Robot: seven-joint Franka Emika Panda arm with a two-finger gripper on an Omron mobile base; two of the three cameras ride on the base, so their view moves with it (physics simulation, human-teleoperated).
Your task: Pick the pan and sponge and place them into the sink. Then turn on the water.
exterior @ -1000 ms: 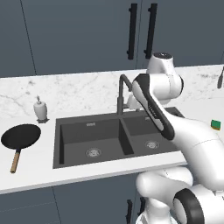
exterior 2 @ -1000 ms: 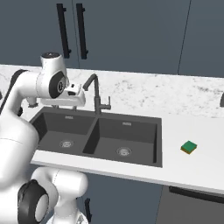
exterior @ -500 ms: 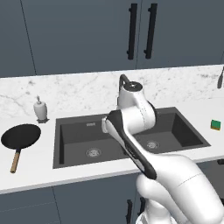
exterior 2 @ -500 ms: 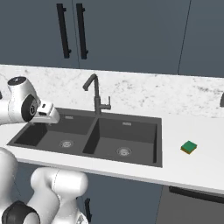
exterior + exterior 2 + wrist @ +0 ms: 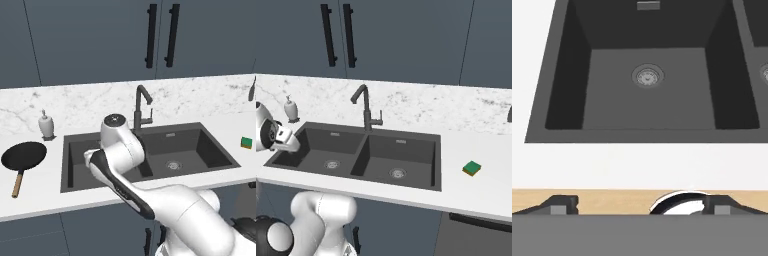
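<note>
Pan handle toward counter's front edge

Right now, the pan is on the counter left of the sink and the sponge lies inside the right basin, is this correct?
Not quite. The pan is on the counter left of the sink, but the sponge lies on the counter to the right of the sink, not inside a basin. The right base view shows this clearly.

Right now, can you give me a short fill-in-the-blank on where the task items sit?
1. The pan lies on the counter to the ____ of the sink.
2. The sponge rests on the ____.
3. Both sink basins are ____.
4. Beside the pan stands a white ____.

Missing words: left; counter; empty; soap dispenser
</note>
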